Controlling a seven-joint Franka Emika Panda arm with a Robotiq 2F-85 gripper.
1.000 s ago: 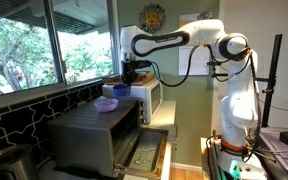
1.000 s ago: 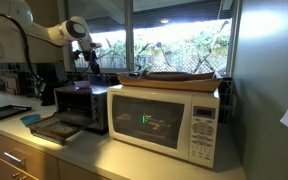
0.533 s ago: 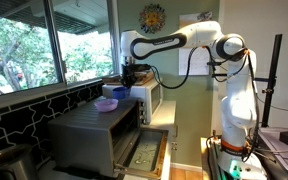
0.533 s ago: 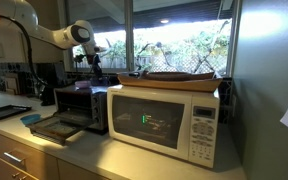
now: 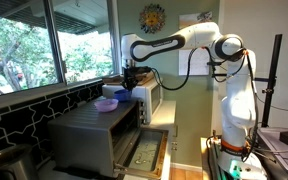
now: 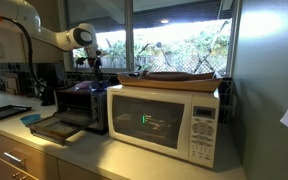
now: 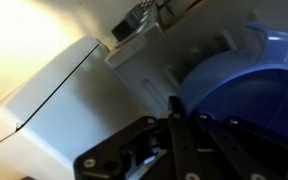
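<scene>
Claw (image 5: pixel 130 83) over blue bowl (image 5: pixel 119 91) on oven (image 5: pixel 94 130)
Opening not discernible; fingertips (image 7: pixel 174 112) at bowl rim, contact unclear. Purple bowl (image 5: pixel 107 104) just beside; contents of both unseen

The counter (image 6: pixel 89 148) I work over is pale and runs along the windows. The toaster oven (image 6: pixel 81 106) stands directly on it, with its door (image 6: pixel 52 128) dropped open and lying low over the counter's front. Just beside the oven, on the same surface, sits the white microwave (image 6: pixel 164 120); both exterior views show the two side by side. On the oven's far side from the microwave a flat black tray (image 6: pixel 6 112) lies on the counter, and between tray and door is a small bluish thing (image 6: pixel 31 119) I cannot make out.
</scene>
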